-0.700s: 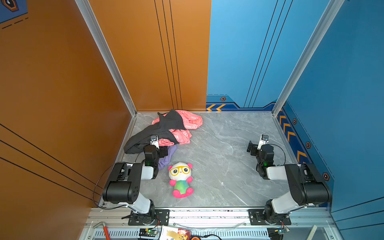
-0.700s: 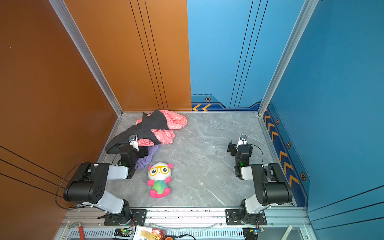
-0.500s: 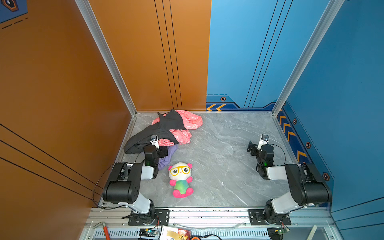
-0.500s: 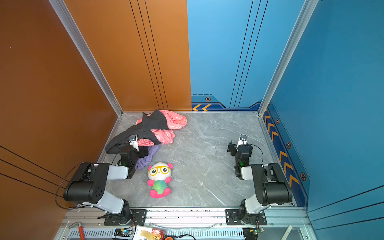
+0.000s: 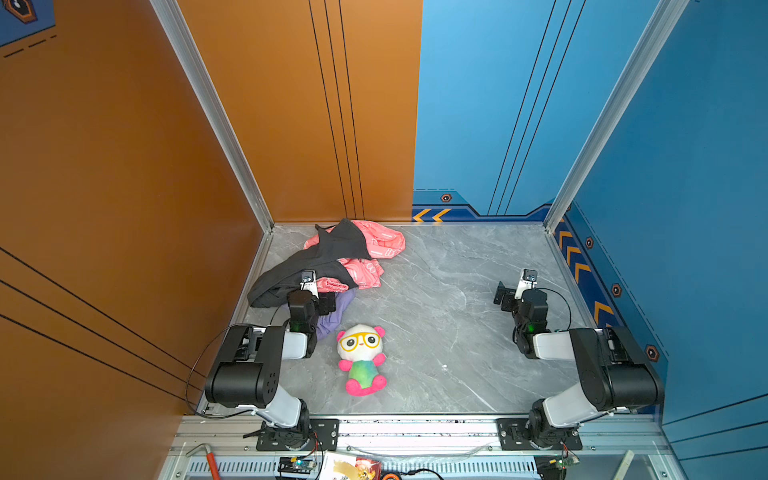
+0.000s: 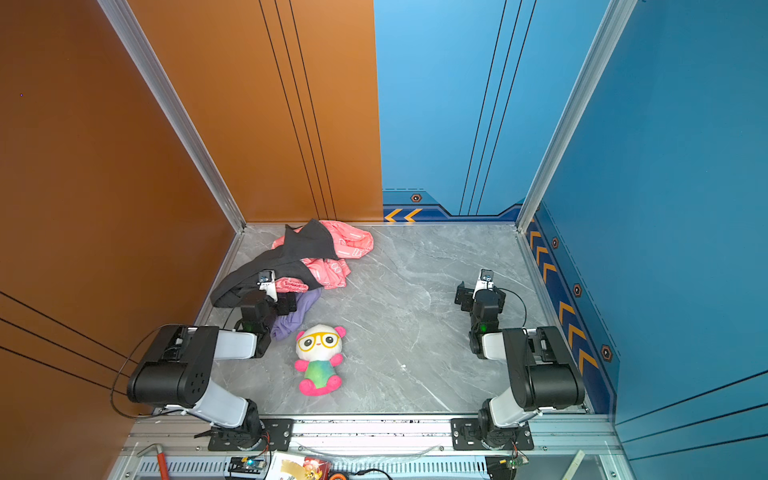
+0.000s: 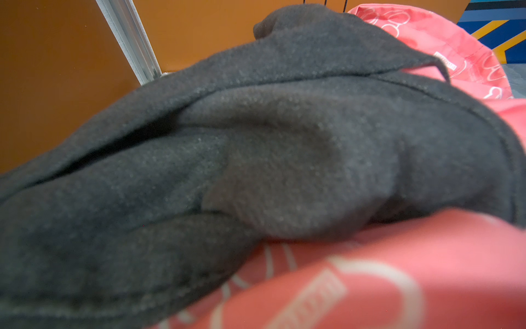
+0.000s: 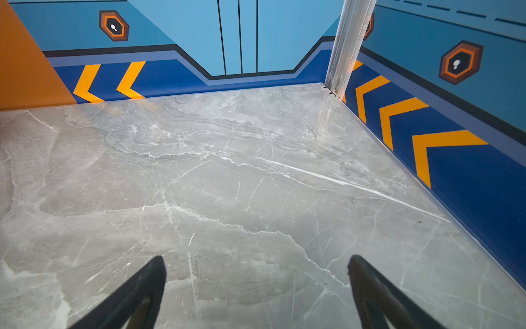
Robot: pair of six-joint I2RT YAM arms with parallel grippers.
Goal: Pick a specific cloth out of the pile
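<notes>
Note for your approach: the cloth (image 5: 340, 309) — plain lilac — lies on the table (image 5: 436, 311) at the near edge of the pile (image 5: 332, 253). Its far end is tucked under the black-grey garment (image 5: 291, 274) and the coral-pink cloth (image 5: 380, 243), and its near end sits just beside the plush panda (image 5: 360, 357). In both top views the visible strip runs on a slant: the far end points into the pile and toward the table's middle, the near end back toward the left arm's base. Take that as the long axis, as far as it shows. The left gripper (image 5: 321, 298) hangs over the strip's left margin, so the lilac lies below and to the right of it, partly hidden by the arm. The left wrist view shows only black-grey and pink fabric. The jaws stand spread wide, nothing visibly pinched. The right gripper (image 8: 256, 284) is released too — prongs wide over bare table, well apart from the pile. Judgement: your left arm is nearer, and you should pinch across the slant, not along it.
</notes>
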